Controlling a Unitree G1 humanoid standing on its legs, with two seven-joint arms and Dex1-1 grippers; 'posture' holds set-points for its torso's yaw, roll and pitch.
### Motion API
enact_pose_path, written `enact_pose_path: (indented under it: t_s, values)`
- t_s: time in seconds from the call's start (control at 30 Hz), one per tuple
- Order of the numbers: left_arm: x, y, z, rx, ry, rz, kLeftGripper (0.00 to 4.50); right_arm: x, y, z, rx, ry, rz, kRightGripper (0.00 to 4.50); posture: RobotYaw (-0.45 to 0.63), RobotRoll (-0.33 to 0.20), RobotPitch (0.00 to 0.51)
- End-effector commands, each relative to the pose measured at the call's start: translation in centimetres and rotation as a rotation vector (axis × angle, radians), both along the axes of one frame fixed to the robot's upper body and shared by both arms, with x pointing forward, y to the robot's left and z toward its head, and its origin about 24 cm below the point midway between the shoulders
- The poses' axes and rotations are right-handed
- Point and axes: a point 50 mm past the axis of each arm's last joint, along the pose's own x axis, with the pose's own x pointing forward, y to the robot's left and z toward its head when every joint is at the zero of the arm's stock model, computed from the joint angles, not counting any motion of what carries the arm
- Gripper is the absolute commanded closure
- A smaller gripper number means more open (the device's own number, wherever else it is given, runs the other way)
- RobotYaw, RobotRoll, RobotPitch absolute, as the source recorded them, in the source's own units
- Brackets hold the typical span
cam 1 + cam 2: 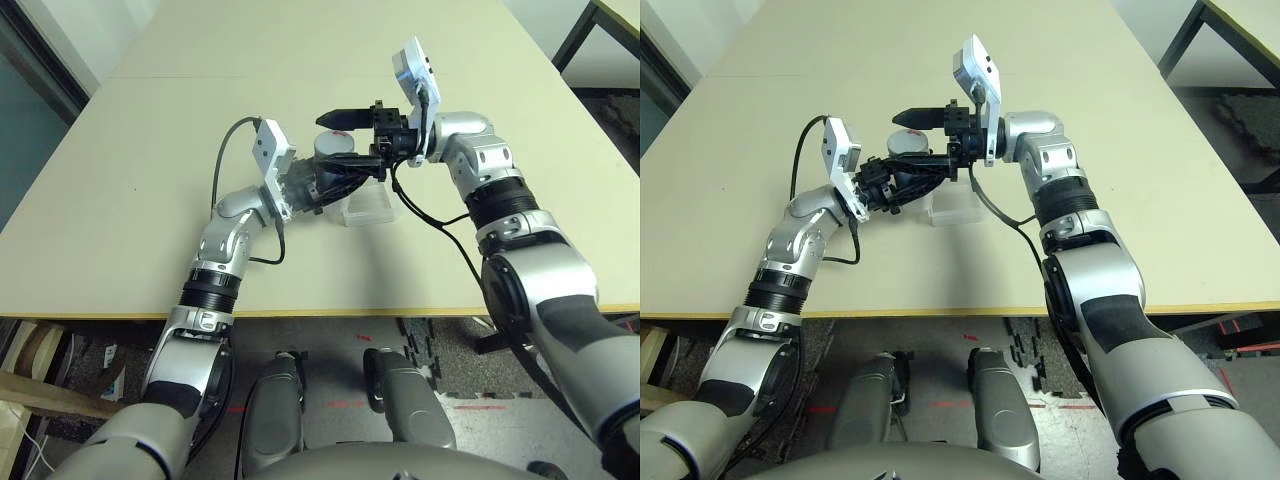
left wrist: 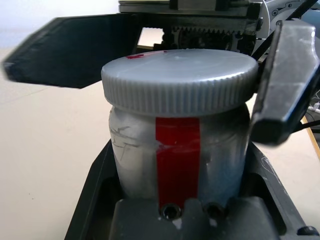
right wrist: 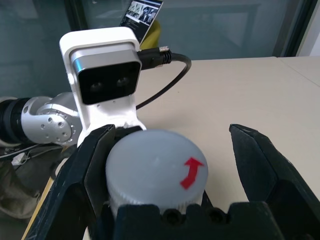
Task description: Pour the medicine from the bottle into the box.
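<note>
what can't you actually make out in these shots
- What the bottle contains: its grey cap is on and the wall is opaque, left wrist view.
- Most of the box: in the head views the left gripper and the bottle cover its far-left part.
- Whether the right gripper's open fingers touch the cap: right wrist view leaves it unclear.

The left hand grips the bottle by its silvery body, upright between its own black fingers; a red strip runs down the label; the ribbed grey cap is on, with a red mark on top; the right hand has its two fingers spread either side of the cap; pale worktop lies behind.
</note>
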Motion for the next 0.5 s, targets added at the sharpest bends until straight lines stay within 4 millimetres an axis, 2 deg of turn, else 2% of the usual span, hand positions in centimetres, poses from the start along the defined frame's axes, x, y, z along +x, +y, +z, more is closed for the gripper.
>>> enact_pose_path:
  t_s: [0.03,0.27,0.5]
  values:
    - [-0.2,-0.3,0.0,0.014,-0.014,-0.020,1.87,0.3,0.2,0.2,-0.007,-0.009,-0.023,0.00,-0.14,0.000,0.148]
    - [-0.4,-0.2,-0.1,0.014,-0.012,-0.020,1.87,0.8,-0.6,-0.1,-0.013,0.007,-0.082,0.00,-0.14,0.000,0.150]
    - [-0.4,-0.2,-0.1,0.013,-0.012,-0.020,1.87,1.3,-2.4,-0.2,-0.007,0.029,-0.153,0.00,-0.15,0.000,0.150]
